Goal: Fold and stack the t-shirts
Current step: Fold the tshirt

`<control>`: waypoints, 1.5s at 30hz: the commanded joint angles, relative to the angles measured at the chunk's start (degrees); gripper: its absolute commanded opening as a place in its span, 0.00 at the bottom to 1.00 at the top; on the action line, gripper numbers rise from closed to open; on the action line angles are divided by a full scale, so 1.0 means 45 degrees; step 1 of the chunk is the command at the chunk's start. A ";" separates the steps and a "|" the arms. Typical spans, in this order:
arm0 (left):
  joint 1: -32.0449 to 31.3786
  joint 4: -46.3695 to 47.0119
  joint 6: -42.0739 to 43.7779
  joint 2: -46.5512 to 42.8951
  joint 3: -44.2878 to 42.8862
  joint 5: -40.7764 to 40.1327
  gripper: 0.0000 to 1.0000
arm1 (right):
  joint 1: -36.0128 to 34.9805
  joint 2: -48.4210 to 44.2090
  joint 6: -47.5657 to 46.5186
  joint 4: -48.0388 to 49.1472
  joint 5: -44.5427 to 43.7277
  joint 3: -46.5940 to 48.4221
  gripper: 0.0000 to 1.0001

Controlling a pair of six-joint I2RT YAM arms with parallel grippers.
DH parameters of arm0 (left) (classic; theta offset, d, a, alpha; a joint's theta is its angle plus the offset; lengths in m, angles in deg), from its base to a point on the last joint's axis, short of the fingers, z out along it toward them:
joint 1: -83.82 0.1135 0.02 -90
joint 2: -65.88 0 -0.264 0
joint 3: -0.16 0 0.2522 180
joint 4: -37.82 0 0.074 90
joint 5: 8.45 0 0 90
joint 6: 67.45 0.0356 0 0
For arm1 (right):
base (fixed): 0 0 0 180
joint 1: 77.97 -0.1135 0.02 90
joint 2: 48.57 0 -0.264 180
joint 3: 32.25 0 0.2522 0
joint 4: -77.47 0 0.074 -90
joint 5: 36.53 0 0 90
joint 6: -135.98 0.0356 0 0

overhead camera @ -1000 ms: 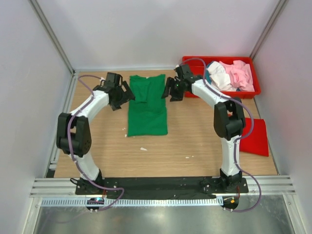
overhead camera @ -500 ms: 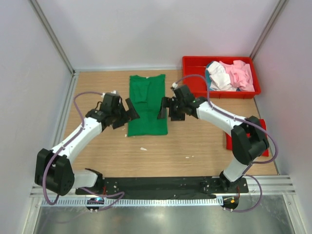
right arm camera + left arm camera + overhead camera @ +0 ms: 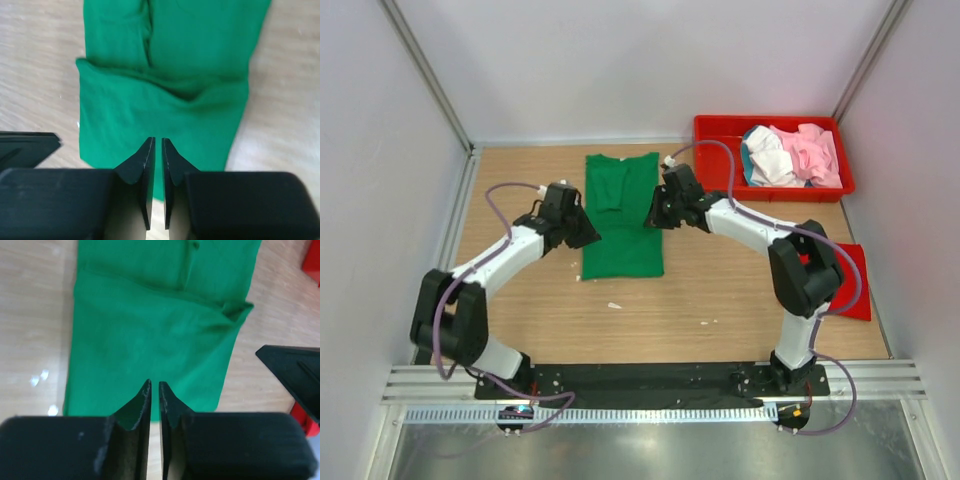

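Left gripper [image 3: 154, 385]: shut from wide at edge of bright green cloth t-shirt [image 3: 150, 325]
Right gripper [image 3: 157, 141]: likewise shut
Hold: unconfirmed; fold judged next

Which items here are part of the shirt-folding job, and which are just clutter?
Job: green t-shirt in the middle of the table; red t-shirt at its right edge; heap of white, pink and teal shirts.
Not job: red plastic tray holding that heap; small white scraps on the wood.
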 commanded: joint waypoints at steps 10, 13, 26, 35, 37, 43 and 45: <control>0.0456 0.2556 0.0312 0.5953 -0.3455 -0.0111 0.00 | 0.0744 0.4274 -0.0074 0.1454 -0.0814 0.2913 0.08; 0.0495 0.2595 0.0390 0.6636 -0.3573 -0.0443 0.00 | 0.0978 0.4568 -0.0133 0.1609 -0.0814 0.2992 0.08; 0.0495 0.2459 0.0858 0.5998 -0.3553 -0.0463 0.00 | 0.1272 0.2835 -0.1675 0.0441 0.0063 0.4573 0.24; 0.0475 -0.0351 0.1466 0.1837 -0.3243 -0.1243 0.93 | 0.0062 -0.0331 -0.1154 -0.0910 -0.1615 0.1961 1.00; 0.0475 -0.0549 0.1173 0.0509 -0.2155 -0.1380 0.93 | -0.0017 -0.1132 -0.0430 -0.0871 -0.1615 0.0965 1.00; 0.0475 -0.0297 -0.0390 -0.2205 0.0895 -0.1323 0.88 | -0.0017 -0.3279 0.1838 0.1470 -0.1362 -0.4266 0.97; 0.0475 -0.0062 -0.0624 -0.2482 0.1834 -0.1070 0.86 | -0.0017 -0.3555 0.2112 0.1843 -0.1399 -0.4819 0.95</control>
